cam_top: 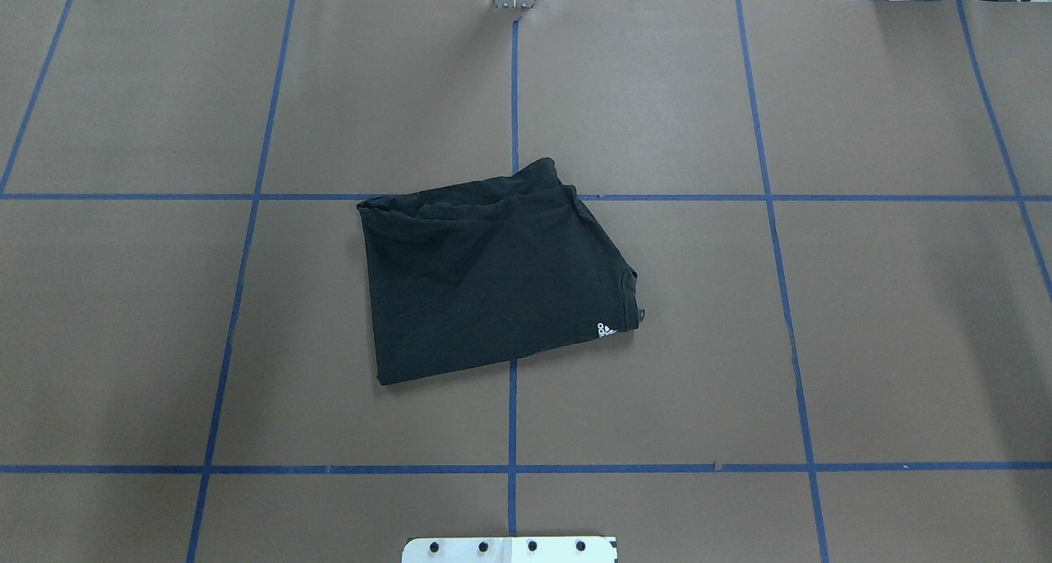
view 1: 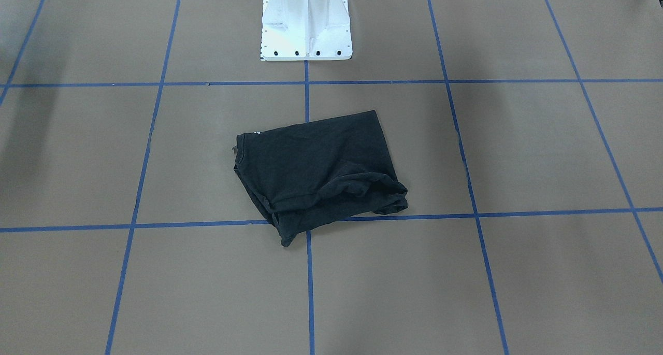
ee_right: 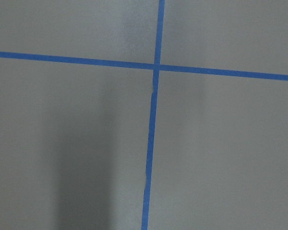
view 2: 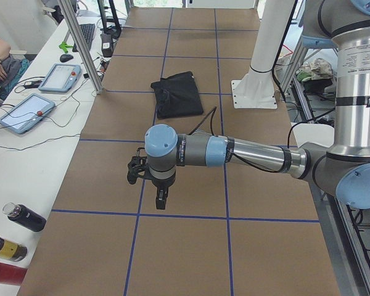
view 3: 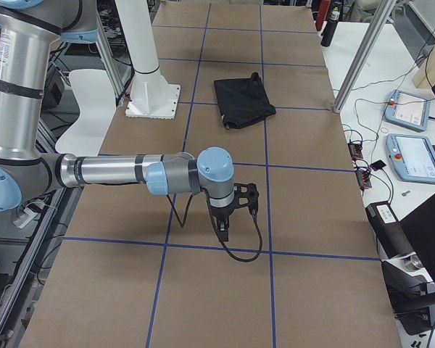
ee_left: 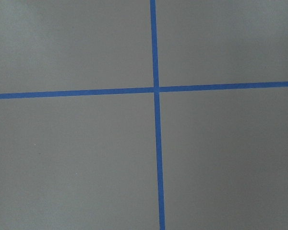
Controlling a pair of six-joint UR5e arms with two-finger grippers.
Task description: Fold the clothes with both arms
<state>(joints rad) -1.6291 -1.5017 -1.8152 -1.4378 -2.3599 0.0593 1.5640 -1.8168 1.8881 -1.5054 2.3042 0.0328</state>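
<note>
Brown counter (cam_top: 131, 316) carries the folded black T-shirt (cam_top: 485, 283) near its middle. I see left pincer (view 2: 161, 199) and right pincer (view 3: 225, 230) hanging well apart from it; wide or narrow, I cannot tell.

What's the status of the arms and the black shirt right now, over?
Left gripper and right gripper hang far out sideways, open or shut unclear. T-shirt folded, lying untouched. Only blue tape lines around it.

Blue-taped brown table (view 1: 518, 147), white pedestal (view 1: 305, 28), tablet (view 2: 26, 113), black bottle (view 2: 24, 217)
</note>
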